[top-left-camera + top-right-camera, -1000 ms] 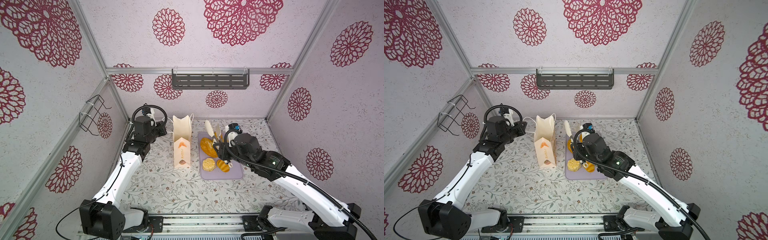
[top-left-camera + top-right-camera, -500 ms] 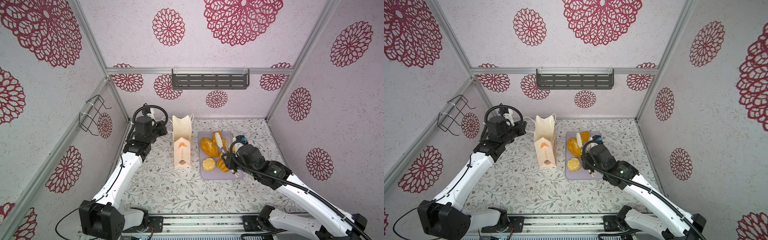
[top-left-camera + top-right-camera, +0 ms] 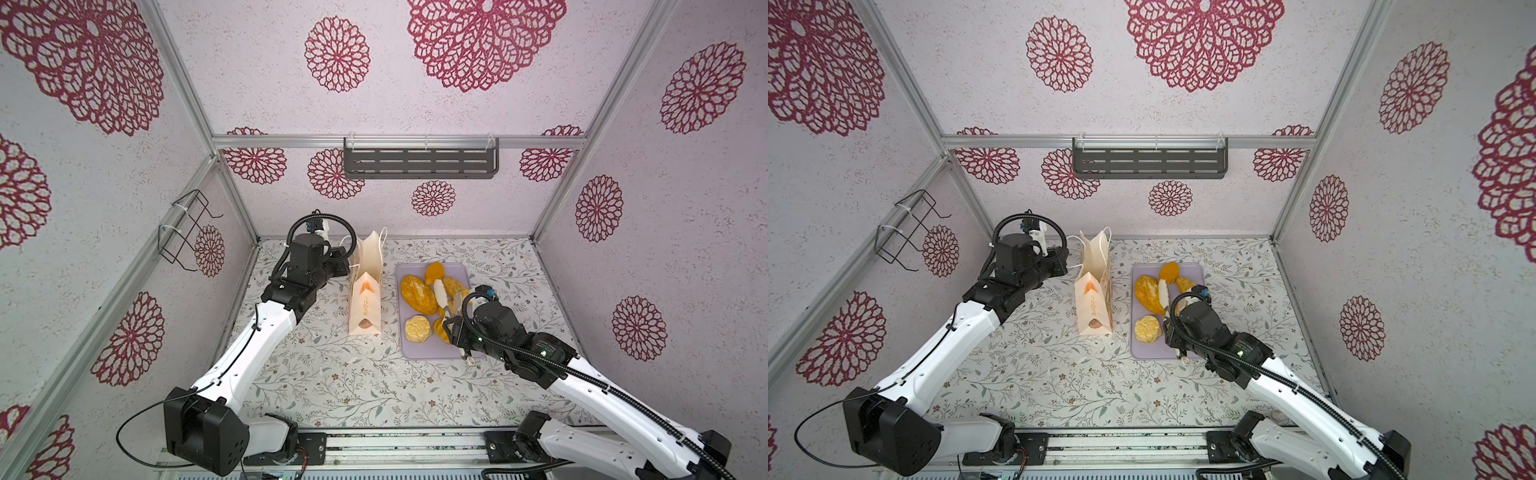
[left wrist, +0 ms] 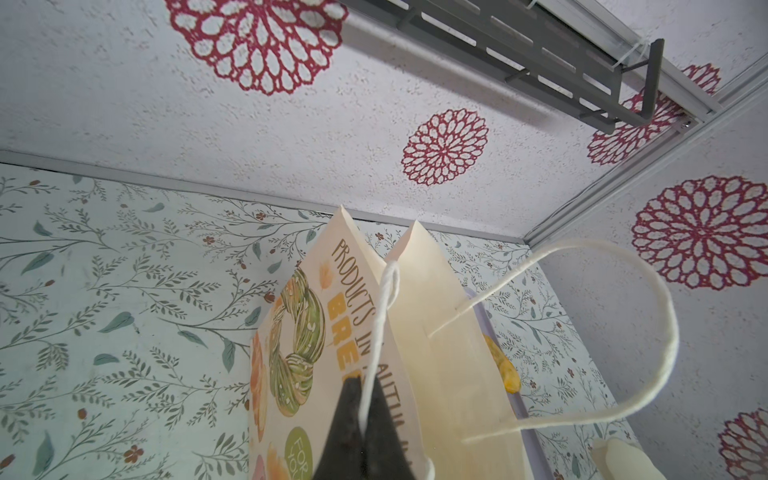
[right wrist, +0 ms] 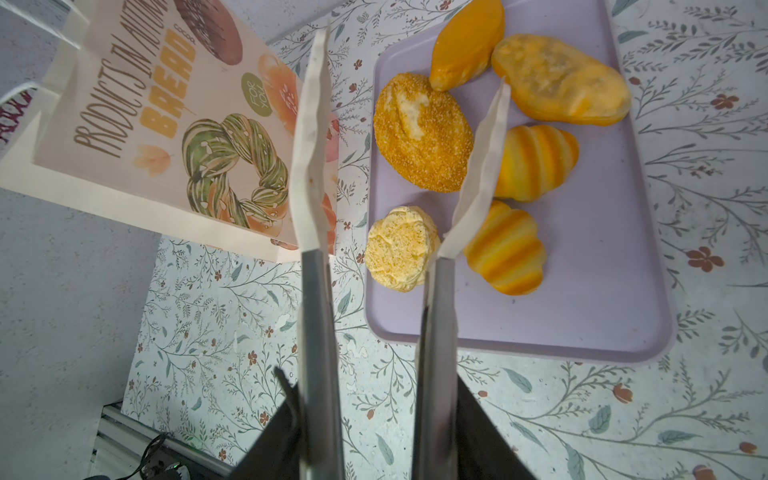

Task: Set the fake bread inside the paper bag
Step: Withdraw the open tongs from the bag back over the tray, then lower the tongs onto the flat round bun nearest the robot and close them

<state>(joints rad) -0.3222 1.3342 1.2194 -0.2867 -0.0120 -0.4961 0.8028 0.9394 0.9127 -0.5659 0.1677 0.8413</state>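
Top views: the paper bag is standing upright at centre frame, just left of the lilac tray. The fake bread is lying on that tray. The left gripper is sitting at the bag's upper left. The right gripper is hanging over the tray's right half, carrying tongs.

Left wrist: the left gripper, pressed together, is pinching the bag's white cord handle at lower centre. The bag mouth is parting.

Right wrist: the right gripper is clamping the tong arms. The tips are standing spread and empty. 6 breads are showing at upper right, with the pale round bun between the arms.

Judgement: the reach for a bread is underway. The next move is calling for lowering the tips astride 1 bread, squeezing, then carrying it left to the bag mouth.
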